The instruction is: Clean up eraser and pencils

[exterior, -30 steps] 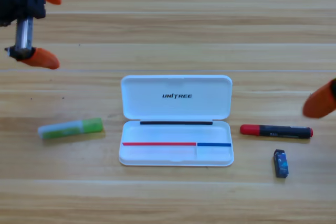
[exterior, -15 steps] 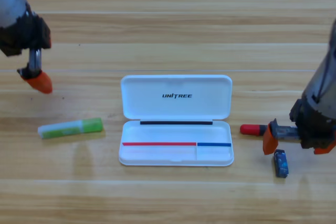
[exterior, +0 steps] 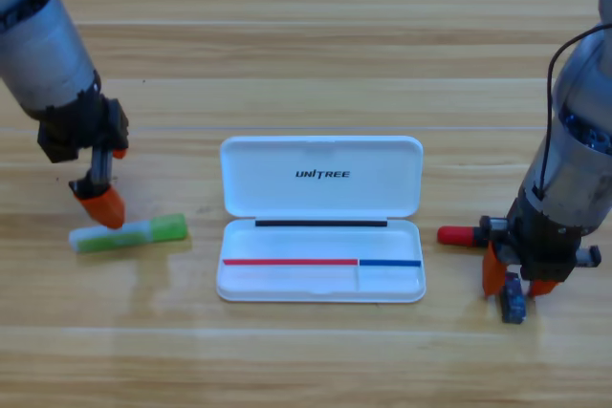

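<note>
Straddling: right gripper (exterior: 517, 284) sits right of the white case (exterior: 321, 218), low by the case's bottom-right corner, 2 orange jaws apart w/ the eraser (exterior: 513, 298) between them; can't tell if the jaws touch it.
Right arm: comes down from the frame's right edge, covers most of the black pen.
Eraser: small dark blue block, upright-ish, right of case & just below the black pen's line.
Black pen (exterior: 462, 235): only the red cap end shows, lying flat, pointing at case's right side, close but not touching; rest is hidden under the arm.
Left gripper (exterior: 99, 200): left of case, pointing down just above the green pen's pale end; 1 orange jaw tip seen clearly, the other barely shows higher up, so can't tell open or closed.
Green pen (exterior: 129, 233): lies flat left of case, near-level w/ the tray half, slightly tilted, pale end away from case.
Case: open, lid up toward frame top, tray half below holds none of the 3 items.
Table (exterior: 316, 45): wood, planks running left-right.
</note>
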